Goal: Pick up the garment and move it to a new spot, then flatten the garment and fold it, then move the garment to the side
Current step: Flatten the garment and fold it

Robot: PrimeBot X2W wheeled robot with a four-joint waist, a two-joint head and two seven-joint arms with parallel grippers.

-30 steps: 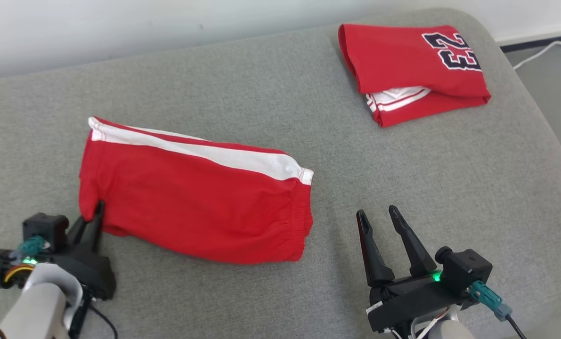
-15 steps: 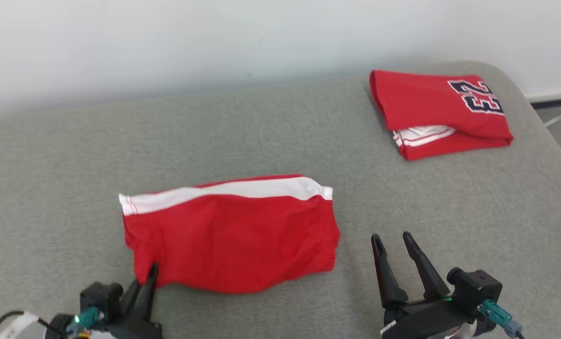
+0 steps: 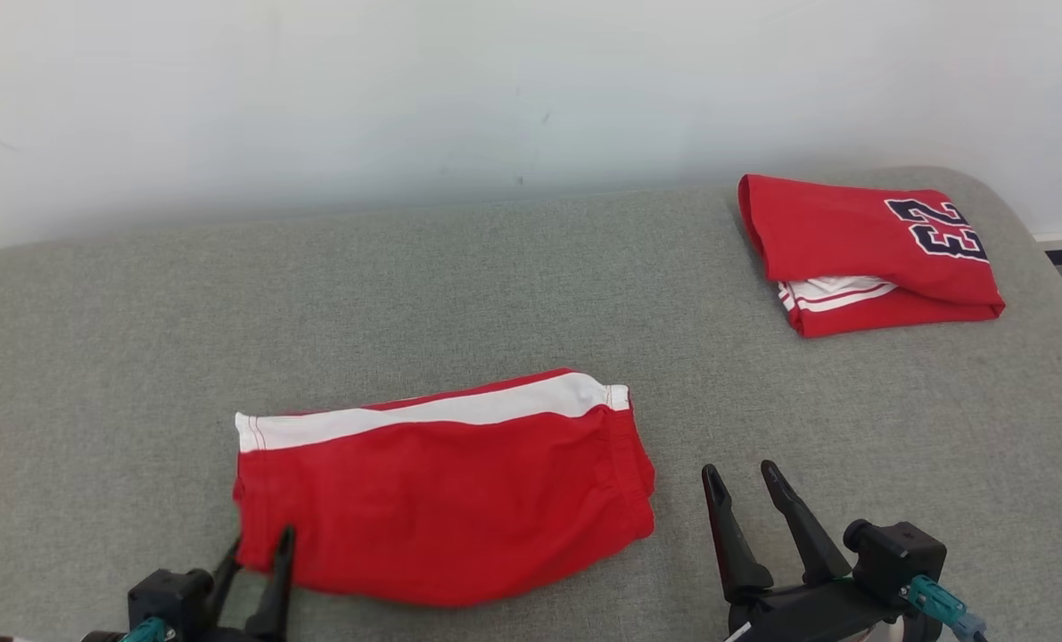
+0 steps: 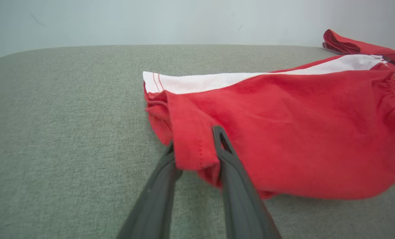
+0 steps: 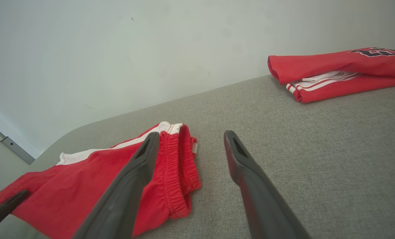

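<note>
The garment (image 3: 446, 499) is a pair of red shorts with a white side stripe, folded and lying flat on the grey cushion in the head view. My left gripper (image 3: 261, 539) sits at its near left corner, and its fingers stand apart. In the left wrist view a fold of the garment's (image 4: 283, 132) corner lies loosely between those left gripper (image 4: 194, 139) fingers. My right gripper (image 3: 738, 468) rests open to the right of the waistband, apart from the cloth. The right wrist view shows the right gripper (image 5: 191, 133) holding nothing, with the garment (image 5: 84, 179) to its left.
A folded red jersey (image 3: 852, 241) with dark numbers lies at the far right of the grey cushion (image 3: 495, 294); it is also the red jersey (image 5: 333, 69) in the right wrist view. A pale wall stands behind. The cushion's rounded edge falls away at the right.
The head camera has tilted up, so the whole picture shifted down. My left gripper's fingers, pinched together on the garment's corner before, have parted. The right gripper stays open.
</note>
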